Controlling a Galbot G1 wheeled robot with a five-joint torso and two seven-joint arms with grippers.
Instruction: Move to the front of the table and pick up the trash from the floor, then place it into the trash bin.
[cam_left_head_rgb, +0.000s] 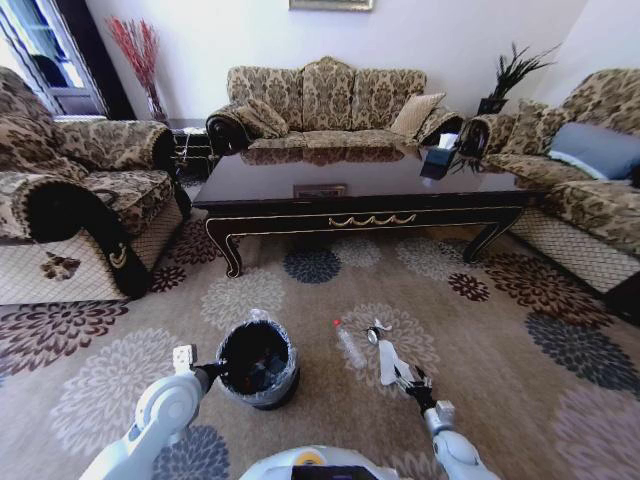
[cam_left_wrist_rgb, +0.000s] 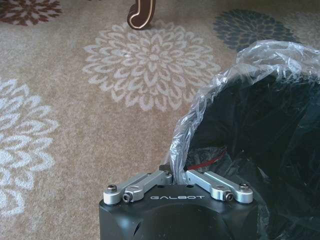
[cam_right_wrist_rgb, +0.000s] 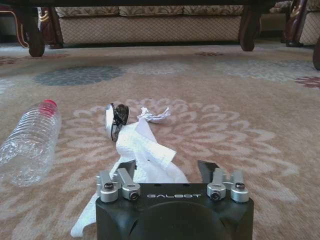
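The right gripper (cam_right_wrist_rgb: 167, 172) sits low over the beige flower-patterned carpet (cam_left_head_rgb: 500, 400) with its jaws spread wide on either side of the crumpled white paper (cam_right_wrist_rgb: 145, 150), not yet clamped, so the step in hand looks like the grasp itself. To do it well the fingers should press down into the thickest fold and close squarely, since a thin flap would likely tear or slip out. Just beside the paper lie a small shiny crumpled wrapper (cam_right_wrist_rgb: 116, 119) and a thin clear plastic bottle with a red cap (cam_right_wrist_rgb: 30, 142), in front of the long glossy dark coffee table (cam_left_head_rgb: 360, 190). The left gripper (cam_left_wrist_rgb: 175, 176) is clenched on the rim of the small round black bin lined with crinkly clear plastic (cam_left_wrist_rgb: 260, 125), steadying it; inside, something dark with a red streak shows, too dim to name.
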